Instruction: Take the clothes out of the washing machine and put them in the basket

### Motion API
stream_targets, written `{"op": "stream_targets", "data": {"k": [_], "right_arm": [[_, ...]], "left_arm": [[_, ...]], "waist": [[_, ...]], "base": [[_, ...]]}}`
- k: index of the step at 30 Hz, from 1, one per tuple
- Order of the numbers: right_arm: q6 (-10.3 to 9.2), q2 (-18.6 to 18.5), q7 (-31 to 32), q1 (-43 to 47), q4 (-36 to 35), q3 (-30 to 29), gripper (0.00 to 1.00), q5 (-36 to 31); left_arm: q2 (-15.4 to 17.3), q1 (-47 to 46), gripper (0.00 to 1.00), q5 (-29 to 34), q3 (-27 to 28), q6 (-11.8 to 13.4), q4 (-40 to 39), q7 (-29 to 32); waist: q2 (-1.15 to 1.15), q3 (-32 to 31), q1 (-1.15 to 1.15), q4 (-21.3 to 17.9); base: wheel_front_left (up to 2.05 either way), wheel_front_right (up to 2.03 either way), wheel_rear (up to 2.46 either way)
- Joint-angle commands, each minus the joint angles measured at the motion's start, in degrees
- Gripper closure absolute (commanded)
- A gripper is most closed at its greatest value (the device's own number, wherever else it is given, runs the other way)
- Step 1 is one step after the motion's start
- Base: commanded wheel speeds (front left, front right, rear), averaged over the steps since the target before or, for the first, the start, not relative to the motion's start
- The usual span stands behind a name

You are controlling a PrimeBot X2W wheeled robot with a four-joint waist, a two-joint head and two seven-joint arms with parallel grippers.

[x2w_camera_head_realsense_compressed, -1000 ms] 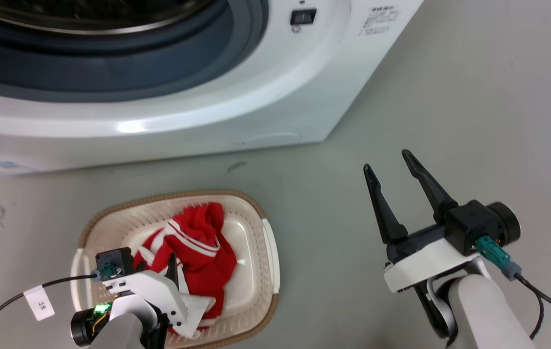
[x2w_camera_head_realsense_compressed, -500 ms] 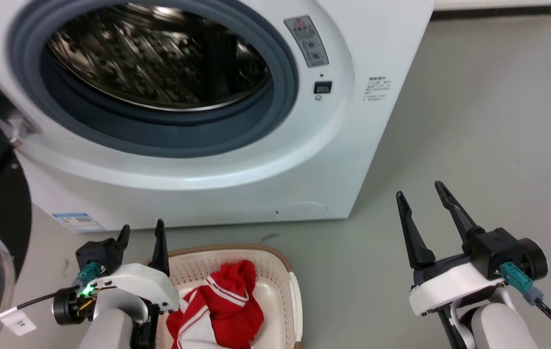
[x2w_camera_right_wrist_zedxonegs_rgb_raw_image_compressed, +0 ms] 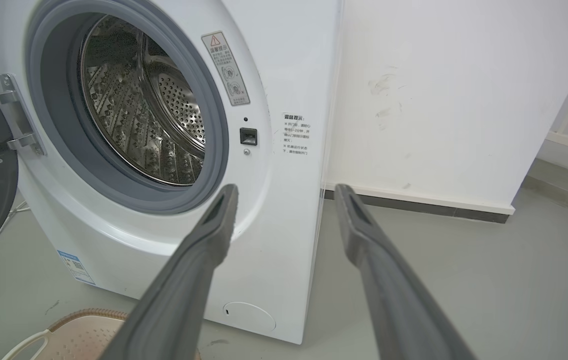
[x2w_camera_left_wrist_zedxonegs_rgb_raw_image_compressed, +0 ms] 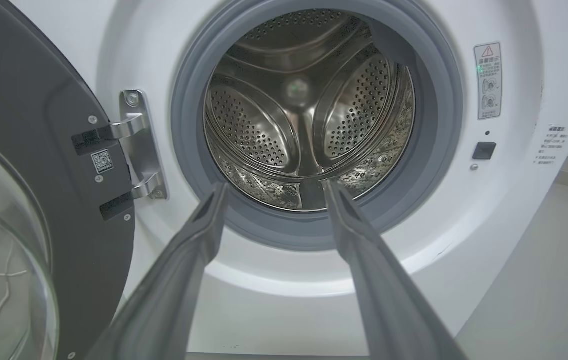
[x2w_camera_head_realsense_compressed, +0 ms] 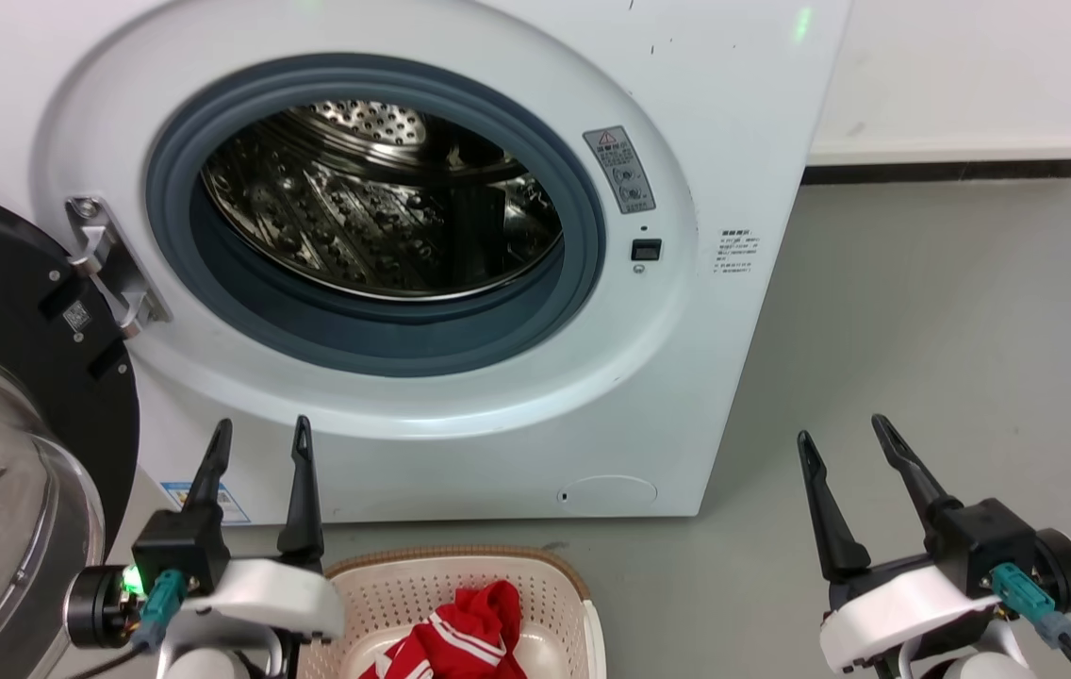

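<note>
Left gripper (x2w_camera_head_realsense_compressed: 262,426) now stands clear of the basket (x2w_camera_head_realsense_compressed: 460,553), clothes (x2w_camera_head_realsense_compressed: 471,637) inside; its jaws and those of the right gripper (x2w_camera_head_realsense_compressed: 841,428) gape empty; washing machine (x2w_camera_head_realsense_compressed: 498,453) looks emptied.

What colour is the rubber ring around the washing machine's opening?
Grey round rubber ring, best in the left wrist view.
</note>
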Motion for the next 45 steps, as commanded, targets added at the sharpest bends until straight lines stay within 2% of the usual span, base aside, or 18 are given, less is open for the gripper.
{"op": "stream_targets", "data": {"k": [1,11,29,30,33,45], "right_arm": [[-0.04,0.0,0.2,1.1,-0.5,-0.1,0.00,-0.3],[-0.04,0.0,1.7,4.1,-2.2,0.0,0.00,-0.7],[-0.04,0.0,2.1,4.3,-2.3,-0.3,0.00,0.1],[0.00,0.0,2.1,3.8,-2.3,-0.3,1.00,0.0],[0.01,0.0,2.0,4.7,-1.7,0.0,1.00,1.3],[0.01,-0.9,3.7,3.2,-0.3,-0.7,1.00,16.2]], "left_arm": [[0.4,1.5,0.00,1.1,-0.1,0.2,-1.1,-0.1],[0.9,6.2,0.00,3.8,-1.0,0.6,-3.1,-0.1],[1.0,5.4,0.00,3.5,-0.9,1.0,-1.3,-0.1],[0.9,5.7,1.00,3.6,-0.9,1.0,-1.3,0.0],[0.7,5.7,1.00,2.4,-0.5,0.9,0.3,0.8],[0.2,4.7,1.00,-10.8,0.7,-0.3,0.5,4.1]], "waist": [[0.00,-1.3,0.01,0.0],[0.00,-2.7,0.01,-0.2],[0.00,-2.9,0.01,-0.4],[0.00,-2.9,0.01,-0.5],[0.00,-2.9,0.01,-0.4],[0.00,-2.8,0.01,-0.2]], "base": [[0.00,0.00,0.00],[0.00,0.00,0.00],[0.00,0.00,0.00],[0.00,0.00,0.00],[0.00,0.00,0.00],[0.00,0.00,0.00]]}}
